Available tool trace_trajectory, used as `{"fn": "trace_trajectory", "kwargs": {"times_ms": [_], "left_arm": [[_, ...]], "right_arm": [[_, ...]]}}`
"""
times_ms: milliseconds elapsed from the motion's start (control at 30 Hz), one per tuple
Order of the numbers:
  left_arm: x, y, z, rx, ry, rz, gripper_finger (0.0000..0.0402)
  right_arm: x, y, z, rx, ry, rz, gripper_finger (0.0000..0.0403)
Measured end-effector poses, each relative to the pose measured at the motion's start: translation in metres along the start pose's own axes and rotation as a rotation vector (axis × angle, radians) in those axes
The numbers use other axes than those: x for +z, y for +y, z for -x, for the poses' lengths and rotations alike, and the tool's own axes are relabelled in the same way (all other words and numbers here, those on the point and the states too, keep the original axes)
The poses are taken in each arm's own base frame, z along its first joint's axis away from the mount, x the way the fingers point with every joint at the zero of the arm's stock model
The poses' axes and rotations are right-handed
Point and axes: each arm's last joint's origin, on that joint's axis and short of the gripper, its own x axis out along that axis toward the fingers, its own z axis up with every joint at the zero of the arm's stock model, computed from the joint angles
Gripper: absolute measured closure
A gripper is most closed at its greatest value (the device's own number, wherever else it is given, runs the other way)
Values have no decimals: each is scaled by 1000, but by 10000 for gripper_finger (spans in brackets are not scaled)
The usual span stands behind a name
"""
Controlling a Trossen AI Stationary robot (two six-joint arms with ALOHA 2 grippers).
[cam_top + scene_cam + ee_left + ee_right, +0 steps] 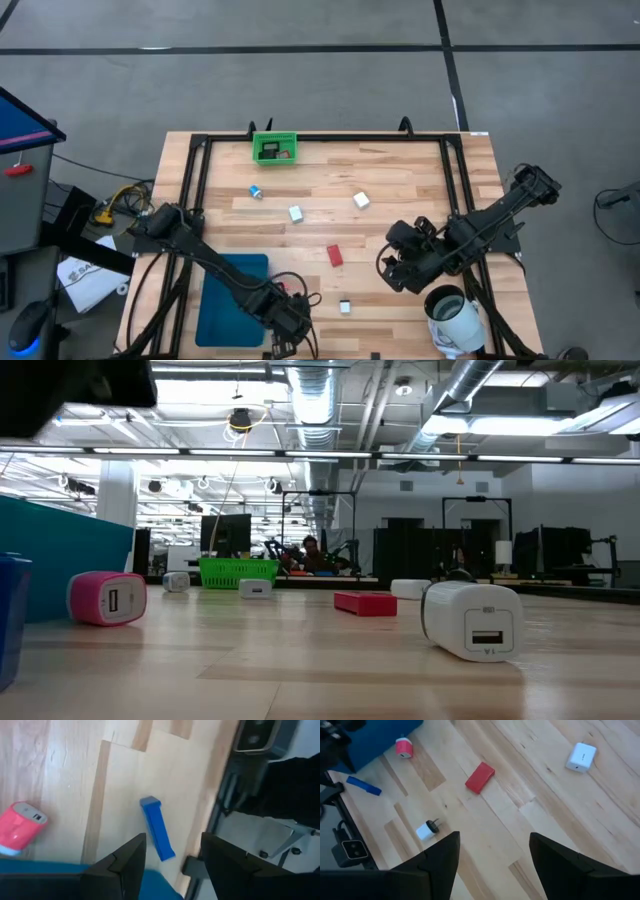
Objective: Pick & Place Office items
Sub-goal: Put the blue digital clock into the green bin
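Pre-grasp step, nothing lifted yet; next move calls for dropping straight down and closing.

Left gripper (170, 862) at table's near edge, beside flat teal plastic tray (232, 297), jaws parted, empty. Slim blue oblong plastic block (157, 828) on wood just ahead, roughly between fingers, untouched.

Right gripper (492, 855) open, empty, above table's right side; red block (480, 777) well apart.

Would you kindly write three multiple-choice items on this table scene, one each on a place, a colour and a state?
1. Where is the green bin?
A. at the table's far edge
B. on the teal tray
C. beside the mug

2. What colour is the oblong block ahead of the left gripper?
A. red
B. blue
C. black

3. How is the right gripper?
A. shut on a block
B. open, empty
C. holding the mug

Answers: 1 A, the high view shows it at the far edge; 2 B, blue in the left wrist view; 3 B, nothing lies between its fingers.
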Motion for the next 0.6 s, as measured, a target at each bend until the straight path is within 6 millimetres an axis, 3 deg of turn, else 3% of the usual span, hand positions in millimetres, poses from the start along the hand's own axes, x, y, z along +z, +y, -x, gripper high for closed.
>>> {"fn": "trace_trajectory", "kwargs": {"times_ms": [600], "left_arm": [[-3, 10, -24, 64, -6, 57, 215]], "right_arm": [[-5, 4, 3, 16, -19, -38, 171]]}}
